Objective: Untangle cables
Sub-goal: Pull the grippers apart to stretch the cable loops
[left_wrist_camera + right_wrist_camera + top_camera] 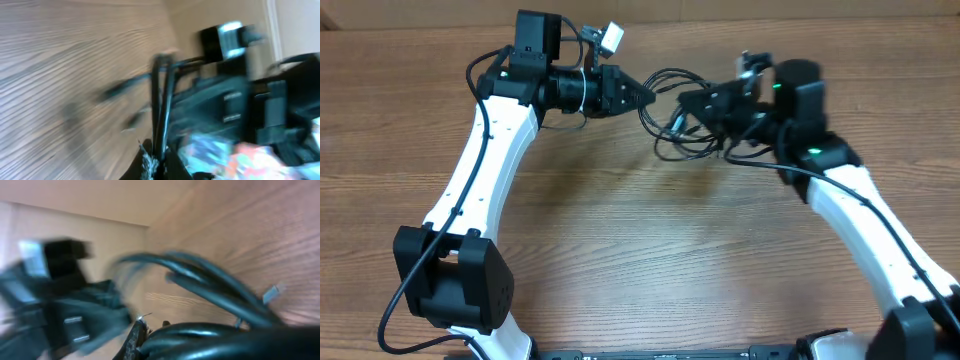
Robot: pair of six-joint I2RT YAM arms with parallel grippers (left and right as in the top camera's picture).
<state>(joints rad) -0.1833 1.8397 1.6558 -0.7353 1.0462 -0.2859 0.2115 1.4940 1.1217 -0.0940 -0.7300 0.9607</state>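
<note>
A: Cables (672,112), position?
B: Upper middle of the overhead frame; a loose black tangle of loops held above the wood-grain desk (620,250); it sits between the left gripper (642,95) and the right gripper (692,103), which point at each other from either side.
A: Left one first.
B: Reaches in from the upper left, tip at the left edge of the tangle; jaws closed to a point; its wrist view is badly blurred, but one thin black cord runs straight down into the pinched fingertips; it is holding the cables.
A: And the right?
B: Comes in from the right, tip on the right part of the tangle, just beside the left gripper; jaws drawn together; its wrist view is smeared, with dark loops crowding right up against the tips at the lower edge of the frame; cannot tell whether any cord is caught between them.
A: Tangle lifted or flat?
B: Lifted; the lower loops trail toward the middle of the desk, below the right gripper.
A: Anything sharp in the wrist views?
B: Only the fingertips and the cord close to them; the desk grain is streaked.
</note>
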